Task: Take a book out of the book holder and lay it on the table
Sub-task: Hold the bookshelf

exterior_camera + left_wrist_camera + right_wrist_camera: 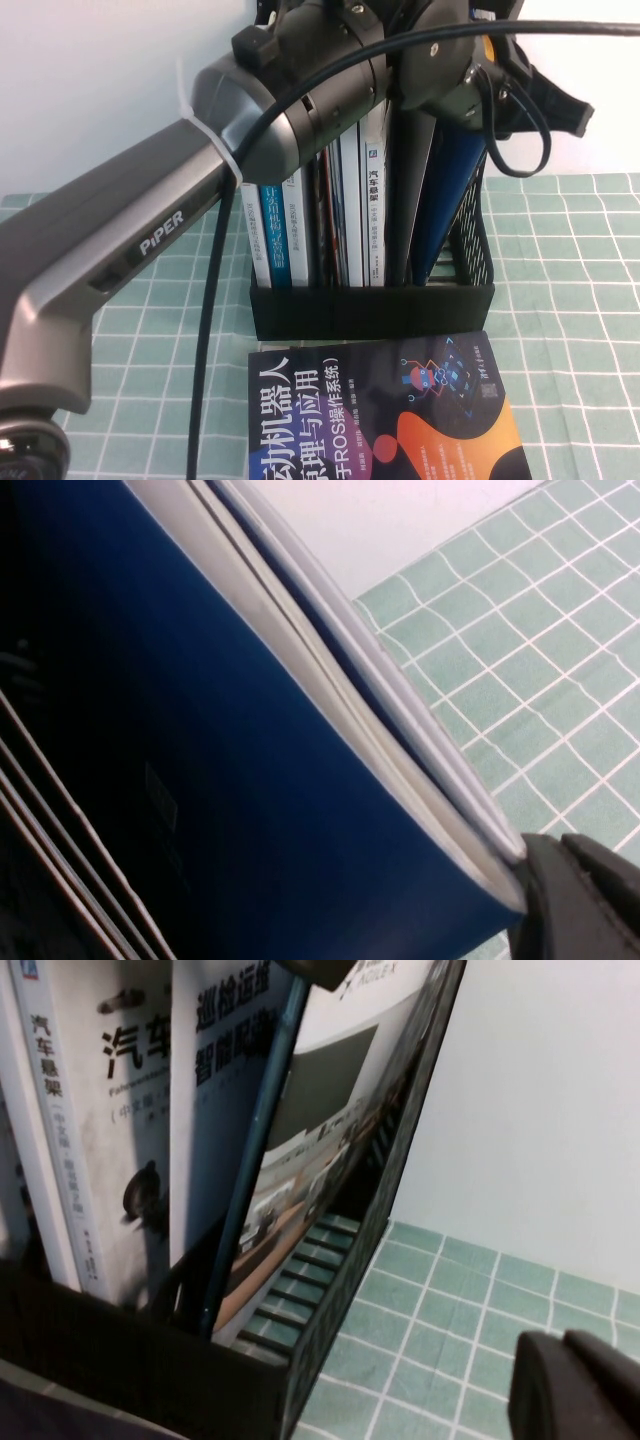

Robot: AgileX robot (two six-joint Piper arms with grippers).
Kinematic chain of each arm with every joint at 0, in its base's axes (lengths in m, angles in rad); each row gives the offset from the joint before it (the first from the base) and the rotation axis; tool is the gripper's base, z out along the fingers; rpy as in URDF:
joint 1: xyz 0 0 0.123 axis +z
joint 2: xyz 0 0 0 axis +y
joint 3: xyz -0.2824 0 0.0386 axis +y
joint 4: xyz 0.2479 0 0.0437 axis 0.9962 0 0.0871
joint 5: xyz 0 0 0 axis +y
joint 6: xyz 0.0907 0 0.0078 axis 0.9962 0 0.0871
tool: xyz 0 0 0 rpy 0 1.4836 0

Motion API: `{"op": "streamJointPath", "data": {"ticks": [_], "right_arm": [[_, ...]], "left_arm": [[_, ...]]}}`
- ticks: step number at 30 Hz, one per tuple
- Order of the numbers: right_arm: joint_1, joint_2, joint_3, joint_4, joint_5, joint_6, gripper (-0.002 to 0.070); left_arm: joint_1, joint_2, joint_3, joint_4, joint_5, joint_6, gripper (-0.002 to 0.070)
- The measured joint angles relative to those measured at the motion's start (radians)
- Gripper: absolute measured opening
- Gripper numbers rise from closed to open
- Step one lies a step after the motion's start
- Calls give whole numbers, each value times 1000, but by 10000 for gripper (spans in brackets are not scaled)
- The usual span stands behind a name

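While the left arm reaches across to the top of the book holder [370,310], the book [315,1150] we care about is standing in the rightmost slot. It's the white-and-grey one with the robot photo and the blue spine [250,780], next to the holder's mesh side wall. From what we see it leans a bit.

The left gripper [575,895] is right at the book's upper corner, up against its edge and the white pages. It's closed and not clamped on anything.

The right gripper [585,1385] is closed with nothing in it. It hangs over the table [570,260], off the holder's outer right side, apart from the mesh.

A dark navy book [380,420] with an orange swirl lies flat on the green cloth, just in front of the holder's low front wall. More books stand upright in the left slots.
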Motion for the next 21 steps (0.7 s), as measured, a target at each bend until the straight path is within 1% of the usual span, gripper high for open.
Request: {"op": "streamJointPath", "data": {"ticks": [4,11,16,19,21], "right_arm": [[0,14,0,0,-9,2,-2],[0,18,0,0,-32,3,-2],[0,20,0,-2,-60,9,-2],[0,37,0,-65,-116,59,-2],[0,66,0,-146,-181,132,-2]], "left_arm": [[0,0,0,0,20,0,-3],[0,0,0,7,121,3,-3],[0,0,0,43,144,-13,-3],[0,0,0,91,150,-58,-3],[0,0,0,85,151,-72,-3]]}}
